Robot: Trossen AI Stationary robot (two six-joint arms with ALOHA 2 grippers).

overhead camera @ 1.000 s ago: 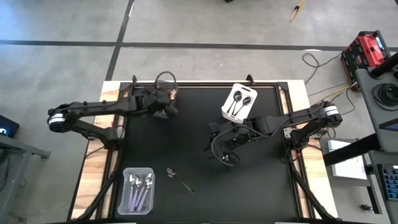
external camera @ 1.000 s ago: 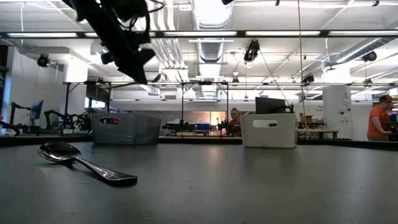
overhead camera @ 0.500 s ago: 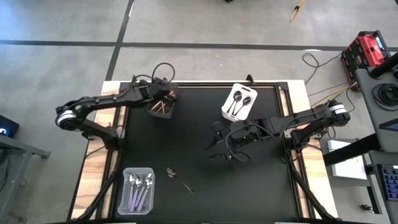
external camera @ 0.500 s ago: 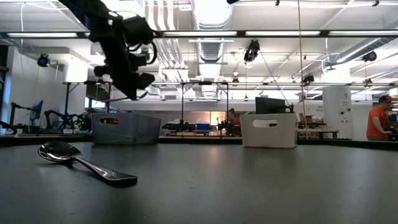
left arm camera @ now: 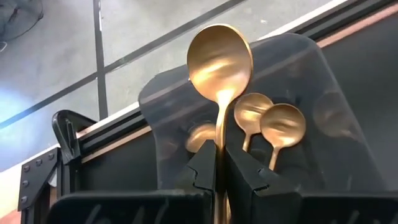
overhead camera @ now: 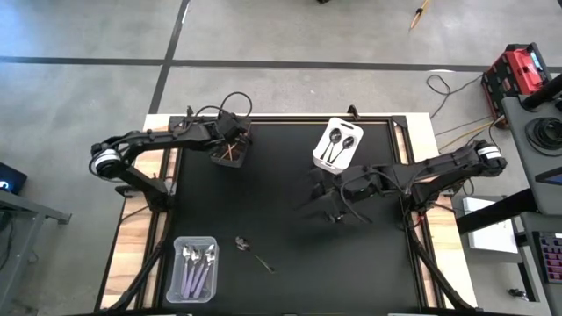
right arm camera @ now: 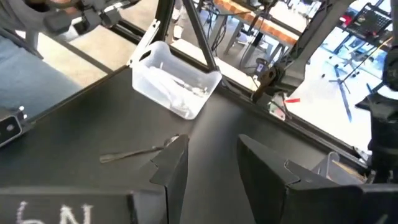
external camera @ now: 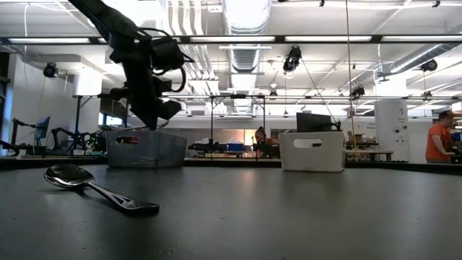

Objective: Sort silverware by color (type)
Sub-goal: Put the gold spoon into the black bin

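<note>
Gold spoon [left arm camera: 220, 68]: roughly level, clamped at its handle – bowl up
Dark spoon [overhead camera: 252, 253]: lying loose on worktop – bowl up

Both arms are dark, slim and jointed, each with a white band at one joint. Black cables loop over the left arm [overhead camera: 167, 140] and right arm [overhead camera: 421, 171]. The right gripper [right arm camera: 211, 165] has black angular fingers [right arm camera: 171, 165].
</note>
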